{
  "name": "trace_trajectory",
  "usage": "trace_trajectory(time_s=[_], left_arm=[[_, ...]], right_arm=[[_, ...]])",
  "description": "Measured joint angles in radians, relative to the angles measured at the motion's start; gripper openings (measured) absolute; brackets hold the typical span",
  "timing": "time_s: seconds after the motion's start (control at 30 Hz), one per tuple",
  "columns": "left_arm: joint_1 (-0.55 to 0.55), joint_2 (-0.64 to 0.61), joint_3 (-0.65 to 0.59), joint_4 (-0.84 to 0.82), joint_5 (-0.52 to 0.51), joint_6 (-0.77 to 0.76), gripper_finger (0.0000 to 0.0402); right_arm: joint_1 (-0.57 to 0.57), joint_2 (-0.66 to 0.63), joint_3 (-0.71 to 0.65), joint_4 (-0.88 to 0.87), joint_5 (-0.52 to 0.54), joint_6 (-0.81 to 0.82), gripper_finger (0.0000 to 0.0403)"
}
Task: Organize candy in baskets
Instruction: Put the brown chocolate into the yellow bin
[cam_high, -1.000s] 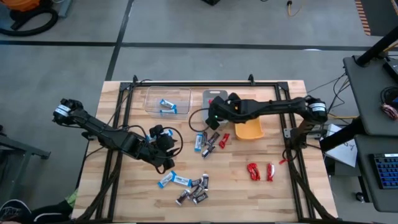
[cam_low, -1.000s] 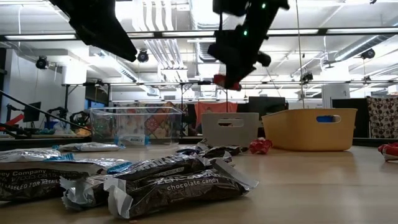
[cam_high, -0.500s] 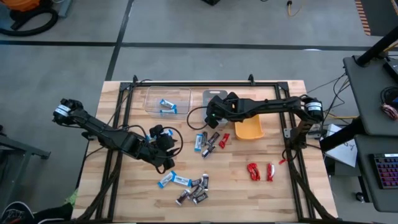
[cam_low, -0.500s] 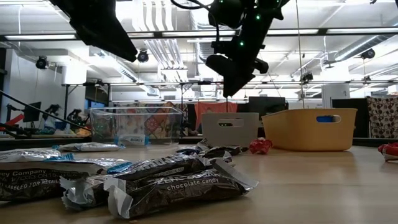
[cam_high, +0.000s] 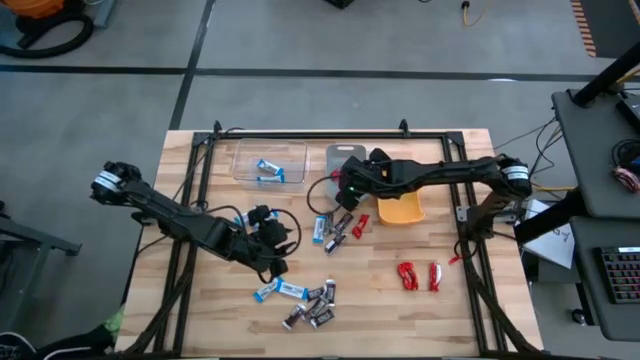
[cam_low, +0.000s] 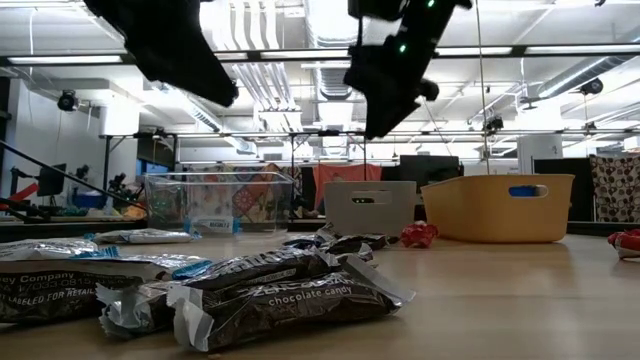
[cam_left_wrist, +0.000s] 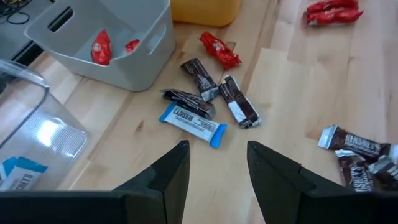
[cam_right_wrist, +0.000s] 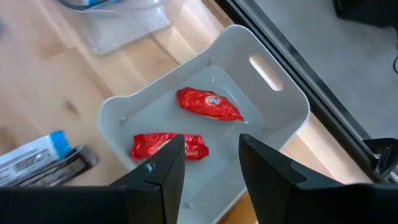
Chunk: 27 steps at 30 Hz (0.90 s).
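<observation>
Three baskets stand at the far side: a clear one (cam_high: 270, 160) with blue-and-white bars, a grey one (cam_high: 343, 157) and an orange one (cam_high: 400, 208). My right gripper (cam_right_wrist: 211, 177) hangs open above the grey basket (cam_right_wrist: 205, 124), in which two red candies (cam_right_wrist: 208, 104) lie on the floor. My left gripper (cam_left_wrist: 217, 180) hovers open over the table's middle left, above a blue-and-white bar (cam_left_wrist: 193, 122) and dark brown bars (cam_left_wrist: 236, 107). More candy lies in a near cluster (cam_high: 300, 298), and a red pair (cam_high: 418, 275) lies at the right.
A lone red candy (cam_high: 360, 225) lies next to the middle cluster (cam_high: 332, 228), just in front of the orange basket. A black frame (cam_high: 300, 133) runs along the table's far edge and down both sides. Bare wood lies at the near right.
My right gripper has opened above the grey basket and let go of a red candy, which no longer hangs from its tips. My left gripper has sunk a little and gone toward the near candy cluster, still open.
</observation>
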Motion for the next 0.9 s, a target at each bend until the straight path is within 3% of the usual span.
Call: trace_trajectory(time_s=[0.2,0.53,0.9], left_arm=[[0.000,0.087,0.000,0.095,-0.001,0.053,0.0144],[0.000,0.265,0.000,0.435,-0.001,0.252,0.0144],[0.024,0.434,0.000,0.728,-0.003,0.282,0.0144]], right_arm=[[0.087,-0.058,-0.003,-0.035,-0.028,-0.012,0.0146],[0.269,-0.184,-0.074,-0.032,-0.029,0.028,0.0146],[0.398,-0.307,-0.223,0.054,-0.025,0.099,0.0146]])
